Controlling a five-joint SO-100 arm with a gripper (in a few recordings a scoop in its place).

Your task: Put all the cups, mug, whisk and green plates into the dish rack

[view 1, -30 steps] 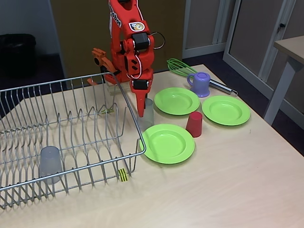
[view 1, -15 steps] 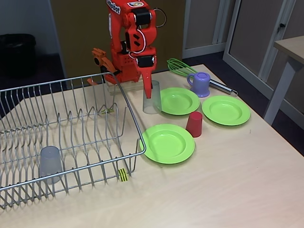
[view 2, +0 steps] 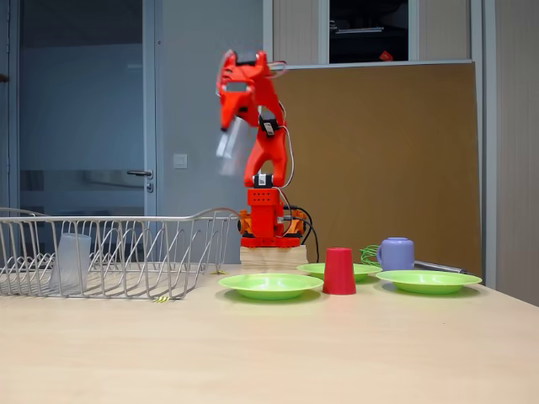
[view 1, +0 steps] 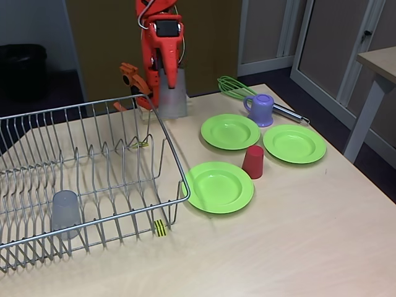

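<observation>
Gripper clamps a blurred grey cup aloft, seemingly beside the dish rack; no legible writing.

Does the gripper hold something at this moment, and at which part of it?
Yes: the gripper holds a translucent grey plastic tumbler around the upper part of its body, lifted clear of the table.

Soft, even indoor light is falling across the pale table in both fixed views, casting only faint, short shadows beside the green plates and the red cup. The room behind is sitting noticeably dimmer, dark at the upper left. In a fixed view the grey cup held aloft is smearing into motion blur, as is the top of the orange arm. The dish rack wires are catching mild highlights; both pictures are looking slightly soft and grainy.
</observation>
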